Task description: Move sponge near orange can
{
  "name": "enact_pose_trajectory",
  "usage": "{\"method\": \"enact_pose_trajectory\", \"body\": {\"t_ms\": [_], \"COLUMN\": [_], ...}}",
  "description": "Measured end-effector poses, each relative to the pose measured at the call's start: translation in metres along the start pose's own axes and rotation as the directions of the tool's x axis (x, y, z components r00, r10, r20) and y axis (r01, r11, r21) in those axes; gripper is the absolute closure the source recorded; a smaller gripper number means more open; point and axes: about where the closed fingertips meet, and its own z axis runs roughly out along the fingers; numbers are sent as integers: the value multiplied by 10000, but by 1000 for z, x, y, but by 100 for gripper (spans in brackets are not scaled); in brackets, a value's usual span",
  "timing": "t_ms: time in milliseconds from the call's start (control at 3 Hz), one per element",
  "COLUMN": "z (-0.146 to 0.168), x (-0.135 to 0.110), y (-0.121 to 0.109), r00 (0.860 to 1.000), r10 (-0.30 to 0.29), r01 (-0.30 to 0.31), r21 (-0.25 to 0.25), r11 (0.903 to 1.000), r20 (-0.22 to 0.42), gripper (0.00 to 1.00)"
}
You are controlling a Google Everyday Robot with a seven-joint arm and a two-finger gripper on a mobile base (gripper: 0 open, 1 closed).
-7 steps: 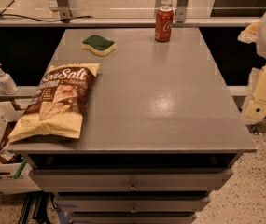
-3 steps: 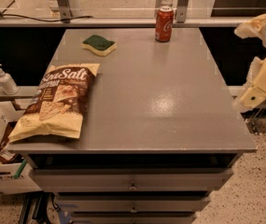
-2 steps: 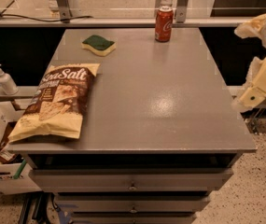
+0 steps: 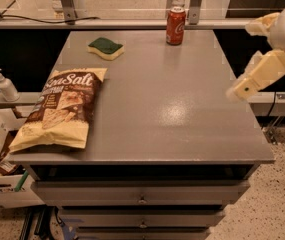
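The sponge (image 4: 105,48), dark green on top with pale yellow foam below, lies flat at the table's far left. An upright reddish-orange can (image 4: 175,26) with white lettering stands at the far edge, right of centre, well apart from the sponge. My gripper (image 4: 258,75) hangs in the air beyond the table's right edge, level with the middle of the tabletop. It is far from both the sponge and the can and touches nothing.
A large Sea Salt chip bag (image 4: 59,109) lies along the left side of the grey table (image 4: 162,114). Drawers sit under the tabletop. On the left stand a pump bottle (image 4: 4,85) and a white box (image 4: 2,184). A railing runs behind the table.
My arm has swung a little left toward the table's right edge. The sponge, can and chip bag have not moved.
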Motion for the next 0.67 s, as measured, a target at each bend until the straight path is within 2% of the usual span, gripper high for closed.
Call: {"method": "enact_pose_trajectory", "body": {"t_ms": [333, 667], "z": [20, 46], "x": [-4, -13], "y": [-25, -53], "r00": [9930, 9747], "r10": [522, 740], "r01": [-569, -933], "r21": [415, 829], "r11": [9975, 9922], "r20": [1062, 2111], "gripper": [0, 0]}}
